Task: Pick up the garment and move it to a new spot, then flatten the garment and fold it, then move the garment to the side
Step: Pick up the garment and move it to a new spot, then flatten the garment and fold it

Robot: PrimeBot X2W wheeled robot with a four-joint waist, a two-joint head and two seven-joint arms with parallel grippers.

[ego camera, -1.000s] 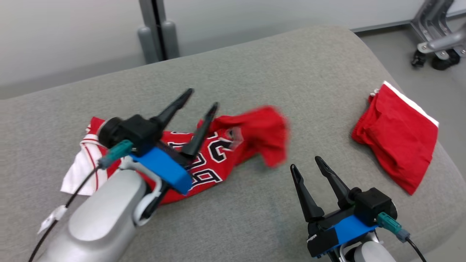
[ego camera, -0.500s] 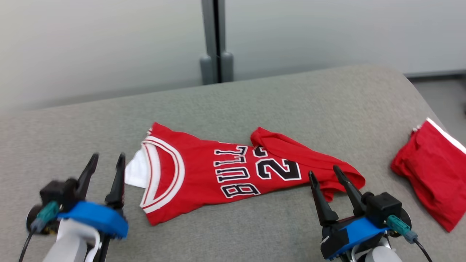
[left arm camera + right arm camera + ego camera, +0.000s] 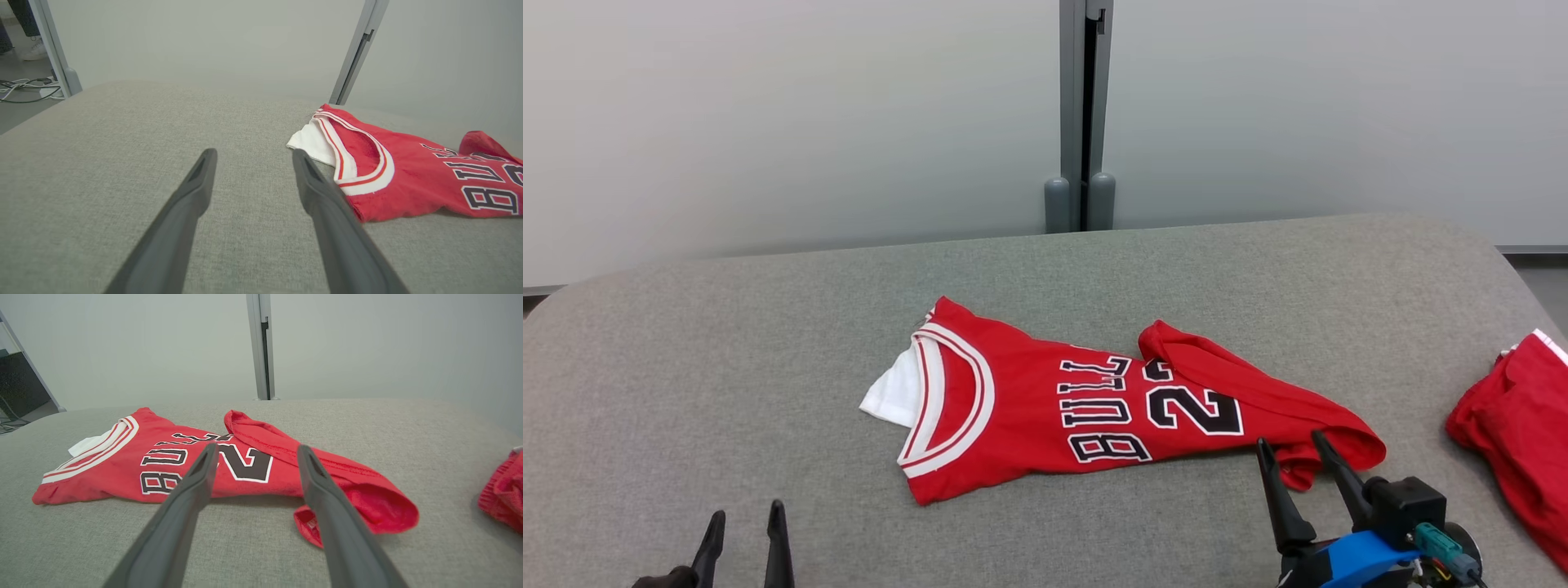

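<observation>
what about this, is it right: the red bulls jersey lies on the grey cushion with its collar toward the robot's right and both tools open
Not quite: the head view shows the collar of the red Bulls jersey toward the robot's left. The rest holds: it lies on the grey cushion, and the left tool and right tool are both open.

The red jersey carries black, white-edged capitals reading "BULL" across its front, and a fold of cloth hides the end of the word. Beside the capitals is a large "2" and a second digit, apparently also "2", partly covered.
</observation>
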